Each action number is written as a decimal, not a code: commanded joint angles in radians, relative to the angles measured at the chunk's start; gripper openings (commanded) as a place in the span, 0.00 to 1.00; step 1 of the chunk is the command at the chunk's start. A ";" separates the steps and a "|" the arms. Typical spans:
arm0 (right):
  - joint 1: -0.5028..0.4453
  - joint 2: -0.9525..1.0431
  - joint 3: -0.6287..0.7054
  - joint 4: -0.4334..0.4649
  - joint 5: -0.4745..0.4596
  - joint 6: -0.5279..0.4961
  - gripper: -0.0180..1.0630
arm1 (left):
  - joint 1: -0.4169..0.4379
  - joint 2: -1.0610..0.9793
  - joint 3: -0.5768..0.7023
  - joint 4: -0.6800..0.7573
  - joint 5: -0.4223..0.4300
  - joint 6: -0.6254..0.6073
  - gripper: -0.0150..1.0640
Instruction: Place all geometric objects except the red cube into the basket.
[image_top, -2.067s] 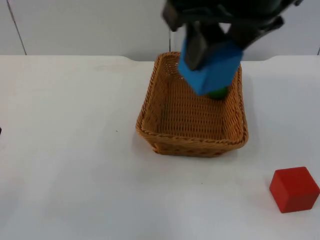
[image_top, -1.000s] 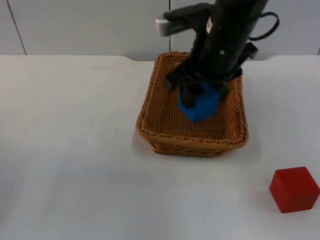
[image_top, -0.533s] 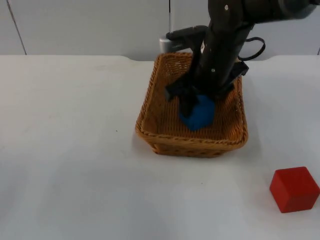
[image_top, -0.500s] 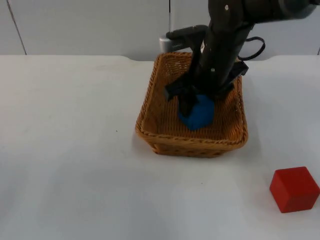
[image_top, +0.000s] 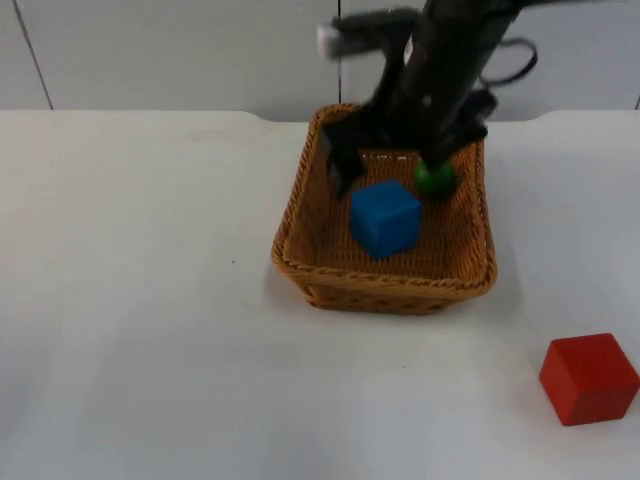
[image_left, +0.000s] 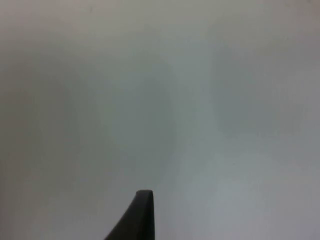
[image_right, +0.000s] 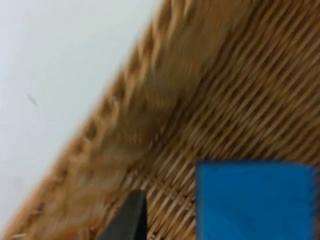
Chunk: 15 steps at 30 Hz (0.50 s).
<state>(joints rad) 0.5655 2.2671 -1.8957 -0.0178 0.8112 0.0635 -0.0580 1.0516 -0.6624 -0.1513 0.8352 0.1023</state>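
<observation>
The white counter (image_top: 150, 330) is the biggest thing here, and it carries all the rest. Toward the back of it sits the brown woven basket (image_top: 300, 215), the place where the shapes must go. Above the basket's back part hangs the right tool (image_top: 385, 165), its two fingers spread wide with nothing between them. I think it is wide because its job with the blue block is done. The blue cube (image_top: 385, 217) sits flat on the basket floor, free of the fingers, and the right wrist view shows it lying close beside the basket's woven wall. The red cube (image_top: 589, 378) sits alone on the counter, well apart from the basket, which is right because it must stay out. The smallest thing is a green ball (image_top: 435, 178), inside the basket near its back wall and partly hidden by the arm. The left tool (image_left: 140, 217) waits off to the side over bare counter, and it is open wide. I see no words or labels on anything.
</observation>
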 joint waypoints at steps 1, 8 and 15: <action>0.001 -0.102 -0.010 -0.004 0.008 -0.015 0.99 | 0.002 -0.006 0.002 0.005 -0.002 -0.002 0.99; 0.001 -0.297 -0.008 -0.004 0.079 -0.057 0.99 | 0.002 -0.006 0.002 0.005 -0.002 -0.002 0.99; 0.001 -0.452 0.100 -0.004 0.077 -0.057 0.99 | 0.002 -0.006 0.002 0.005 0.011 -0.002 0.99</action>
<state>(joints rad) 0.5655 1.8497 -1.8162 -0.0178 0.8868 0.0187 -0.0580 1.0516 -0.6624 -0.1513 0.8384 0.1023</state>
